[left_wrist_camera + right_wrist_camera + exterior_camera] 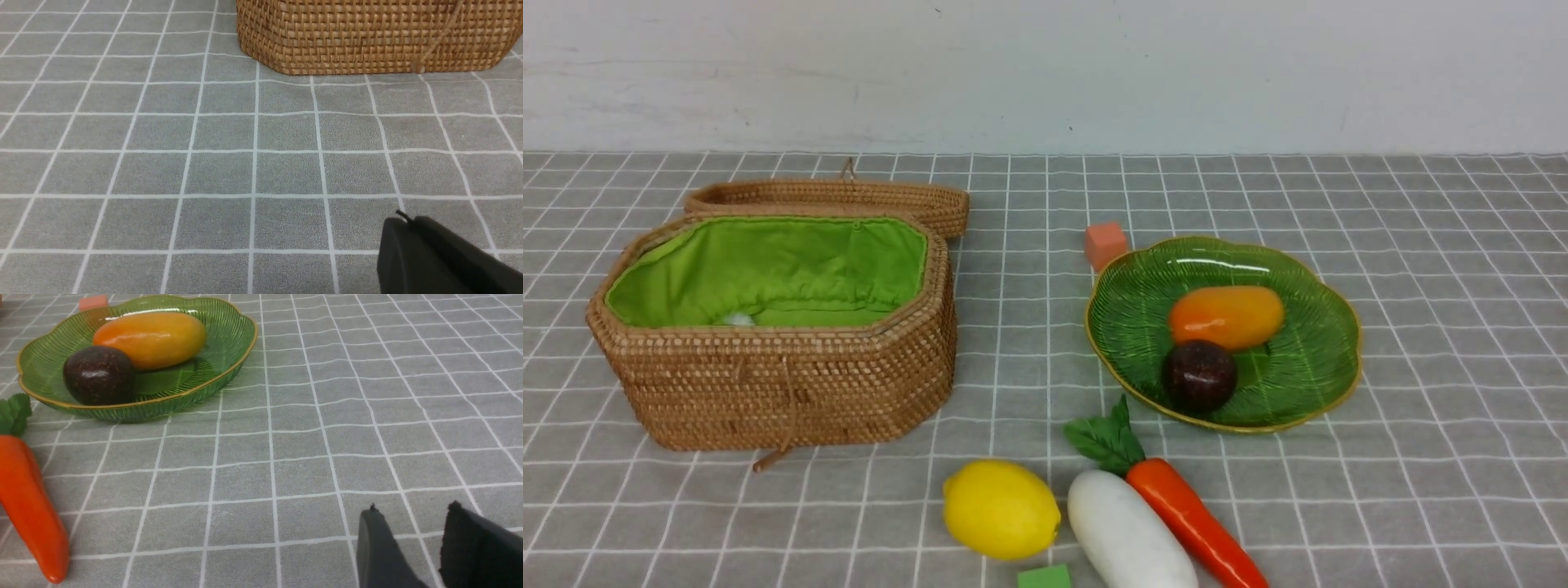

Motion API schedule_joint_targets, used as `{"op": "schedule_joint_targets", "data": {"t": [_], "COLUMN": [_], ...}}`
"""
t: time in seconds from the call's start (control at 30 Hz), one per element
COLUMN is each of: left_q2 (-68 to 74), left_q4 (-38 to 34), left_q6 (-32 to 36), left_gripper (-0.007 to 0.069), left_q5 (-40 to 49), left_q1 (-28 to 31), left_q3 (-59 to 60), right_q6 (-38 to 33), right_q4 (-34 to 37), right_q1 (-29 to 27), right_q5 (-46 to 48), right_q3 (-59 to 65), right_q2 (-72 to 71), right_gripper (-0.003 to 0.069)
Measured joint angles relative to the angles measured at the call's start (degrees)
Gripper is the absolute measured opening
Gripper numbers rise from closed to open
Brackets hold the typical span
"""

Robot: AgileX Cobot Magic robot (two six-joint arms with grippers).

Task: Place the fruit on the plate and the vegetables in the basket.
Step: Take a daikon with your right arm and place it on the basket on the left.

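The woven basket (784,376) with green lining stands open at the left; its wall shows in the left wrist view (367,36). The green leaf plate (1307,367) at the right holds the mango (1227,316) and the maroon ball (1199,375); the right wrist view shows the plate (229,343), mango (151,339) and ball (98,373). The lemon (1001,508), white radish (1127,535) and carrot (1192,518) lie on the cloth at the front. The eggplant is out of sight. My left gripper (404,218) is shut and empty over bare cloth. My right gripper (412,508) is open and empty, away from the carrot (28,502).
The basket's lid (849,200) lies behind the basket. An orange cube (1105,244) sits behind the plate and a green cube (1045,576) at the front edge. A small pale thing (739,318) lies inside the basket. Neither arm shows in the front view.
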Motion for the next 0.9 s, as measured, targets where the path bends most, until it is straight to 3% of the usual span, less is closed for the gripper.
{"op": "schedule_joint_targets", "data": {"t": [0.33, 0.67, 0.8, 0.9], "left_q2": [0.0, 0.0, 0.0, 0.0], "left_q4": [0.2, 0.2, 0.2, 0.2], "left_q6": [0.0, 0.0, 0.0, 0.0], "left_gripper": [0.0002, 0.0015, 0.0018, 0.002], "left_q5": [-0.1, -0.2, -0.2, -0.2], "left_q1": [0.0, 0.0, 0.0, 0.0], "left_q3": [0.0, 0.1, 0.1, 0.1], "right_q6": [0.0, 8.8, 12.7, 13.2], "right_q4": [-1.2, 3.0, 3.2, 3.3], "right_q1": [0.0, 0.0, 0.0, 0.0], "right_q5": [-2.7, -25.9, -39.2, -39.2], "right_q3": [0.3, 0.4, 0.1, -2.4], "right_q2": [0.0, 0.0, 0.0, 0.0], "right_gripper": [0.0241, 0.0241, 0.0241, 0.0241]}}
